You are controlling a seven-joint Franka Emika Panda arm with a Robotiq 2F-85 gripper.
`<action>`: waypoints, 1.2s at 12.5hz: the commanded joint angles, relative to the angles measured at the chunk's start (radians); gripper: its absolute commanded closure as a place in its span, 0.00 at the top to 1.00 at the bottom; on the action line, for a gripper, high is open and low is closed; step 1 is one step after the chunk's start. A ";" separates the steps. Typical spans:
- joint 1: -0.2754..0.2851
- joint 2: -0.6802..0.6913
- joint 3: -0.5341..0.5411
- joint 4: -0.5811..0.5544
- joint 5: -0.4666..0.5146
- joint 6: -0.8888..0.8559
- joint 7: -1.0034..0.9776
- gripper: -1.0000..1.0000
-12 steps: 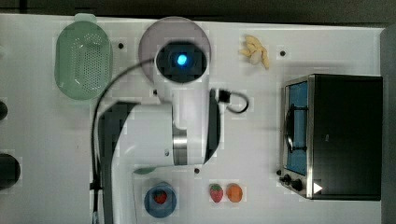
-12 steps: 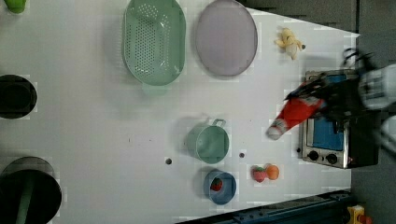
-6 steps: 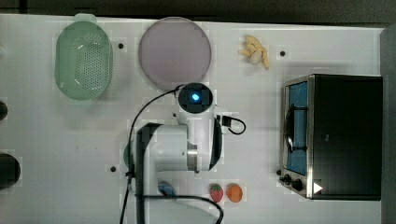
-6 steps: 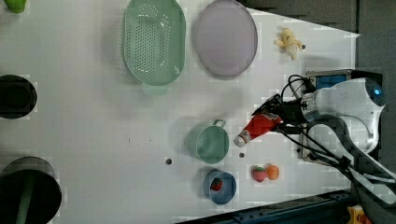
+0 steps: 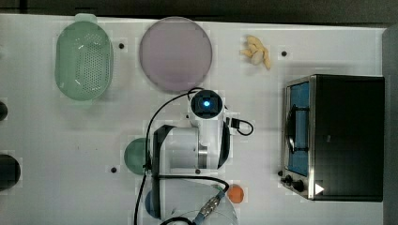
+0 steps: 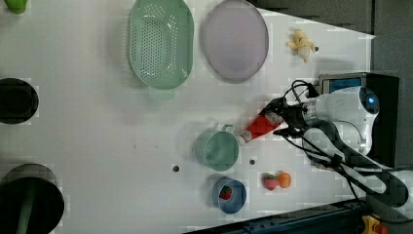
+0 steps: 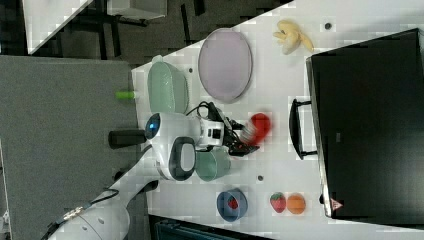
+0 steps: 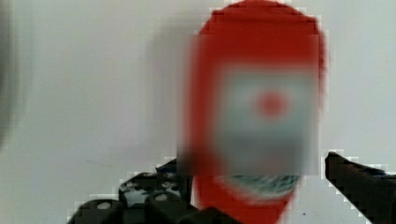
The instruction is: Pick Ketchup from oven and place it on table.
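The ketchup (image 6: 260, 127) is a slim red bottle lying tilted over the white table (image 6: 87, 126), its white cap pointing at a green mug (image 6: 217, 150). My gripper (image 6: 281, 118) is at the bottle's base end, open, its fingers standing on either side of the bottle. In the wrist view the ketchup (image 8: 257, 107) shows blurred, and one dark finger (image 8: 355, 177) stands slightly clear of it. In the right view the ketchup (image 7: 260, 125) lies between the gripper (image 7: 240, 136) and the oven (image 7: 370, 125). In the top view the arm covers the bottle. The oven (image 5: 347, 136) is black, with its door shut.
The green mug stands right beside the bottle's cap. A blue bowl (image 6: 229, 195) with a strawberry in it, a loose strawberry (image 6: 270, 181) and an orange (image 6: 284, 180) lie nearby. A purple plate (image 6: 235, 39), a green colander (image 6: 159, 43) and bananas (image 6: 302, 45) sit farther off.
The arm has carried the ketchup away from the oven toward the green mug, to the left view's left and lower. The fingers have spread wider around the bottle.
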 commanded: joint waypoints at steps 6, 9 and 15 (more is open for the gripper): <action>0.010 -0.337 -0.007 0.124 0.015 -0.193 0.053 1.00; 0.010 -0.479 -0.003 0.287 0.014 -0.468 0.052 1.00; 0.009 -0.545 -0.009 0.555 0.010 -0.946 0.053 1.00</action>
